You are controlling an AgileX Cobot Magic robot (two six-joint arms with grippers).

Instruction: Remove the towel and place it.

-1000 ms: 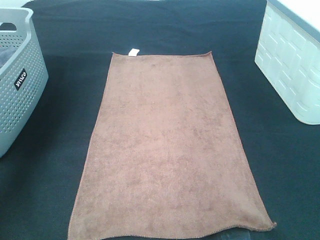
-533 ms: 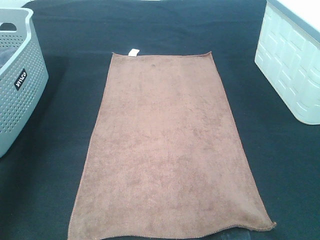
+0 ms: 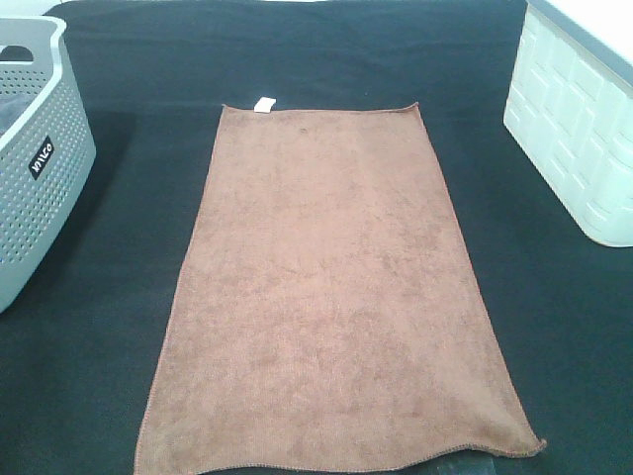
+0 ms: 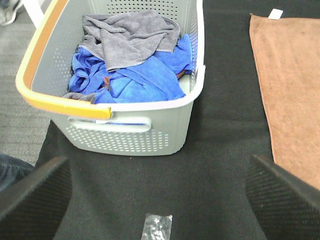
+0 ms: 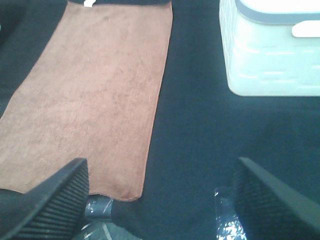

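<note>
The brown towel lies flat and spread out on the black table cloth, long side running from near to far, with its small white tag at the far left corner. It also shows in the left wrist view and in the right wrist view. Neither gripper shows in the exterior high view. My left gripper is open and empty over bare cloth, near the grey basket. My right gripper is open and empty, near the towel's near right corner.
A grey perforated basket stands at the left edge; the left wrist view shows it holding blue and grey cloths. A white bin stands at the right edge, also seen in the right wrist view.
</note>
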